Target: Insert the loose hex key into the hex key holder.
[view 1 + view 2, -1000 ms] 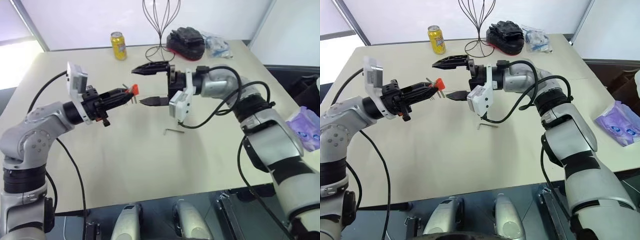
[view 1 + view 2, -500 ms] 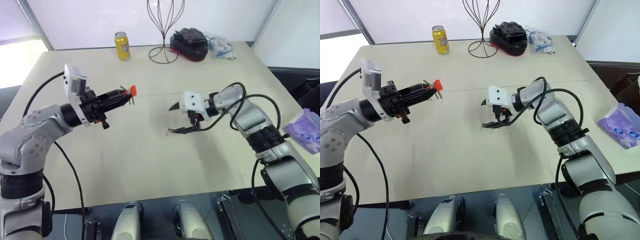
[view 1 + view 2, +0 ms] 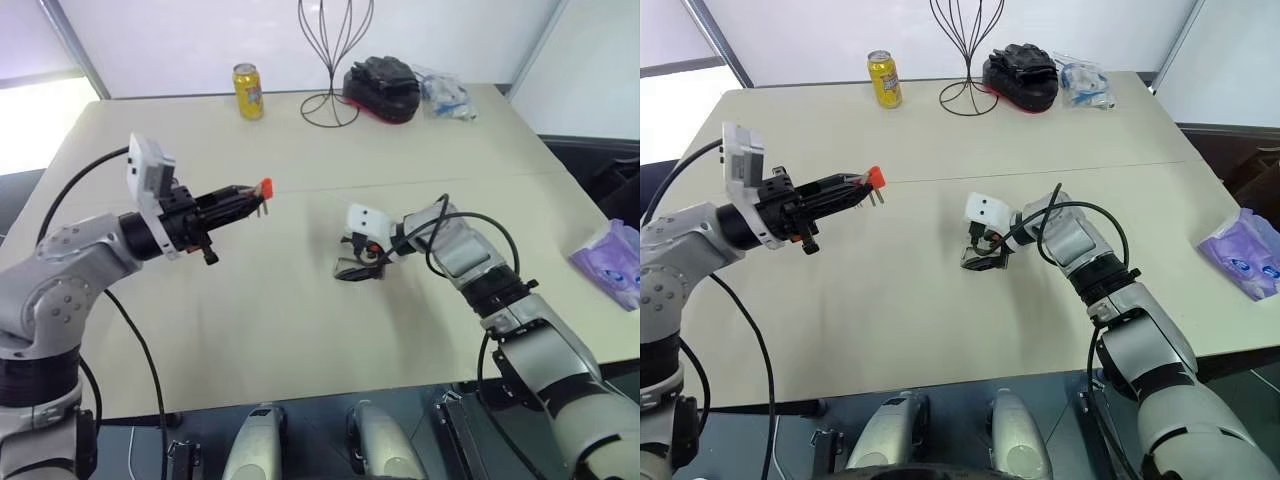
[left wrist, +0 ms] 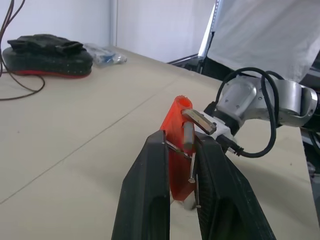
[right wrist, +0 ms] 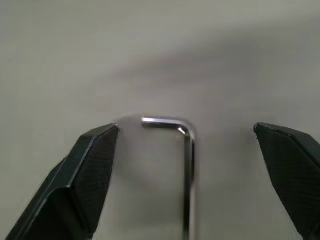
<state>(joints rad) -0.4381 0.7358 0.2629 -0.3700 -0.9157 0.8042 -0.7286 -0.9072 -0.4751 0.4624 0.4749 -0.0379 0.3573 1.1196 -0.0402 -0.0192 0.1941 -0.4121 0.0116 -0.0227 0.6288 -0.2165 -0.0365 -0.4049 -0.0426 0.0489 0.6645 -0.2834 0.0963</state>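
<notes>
The left gripper (image 4: pixel 176 165) is held up above the table (image 3: pixel 250 330), level, its two black fingers pinching the orange-red hex key holder (image 4: pixel 178 145) between them. A few short grey keys stick out of the block, and its free end points across toward the other arm.

The loose hex key (image 5: pixel 182 155) lies flat on the tabletop, near the middle, well apart from the holder. The right gripper (image 3: pixel 358 266) is down low over it, tilted toward the table, with its fingers spread wide. From the right wrist camera, the key sits between the two fingertips (image 5: pixel 97 150), its long leg running toward the camera and its short bent end turned toward one finger. Neither finger touches it that I can see; there is bare table on both sides.

So, as I judge it, one half is ready: the holder is picked up and presented in the air. The other half is only at the reach. The key has not been grasped, lifted or brought across, and the insertion itself is not begun. Closing on such a thin rod lying flat looks like the fiddly part.

At the far edge stand a yellow can (image 3: pixel 248 92), a black wire stand (image 3: pixel 332 60) and a black and red bundle (image 3: pixel 382 84), all well clear of the work.
</notes>
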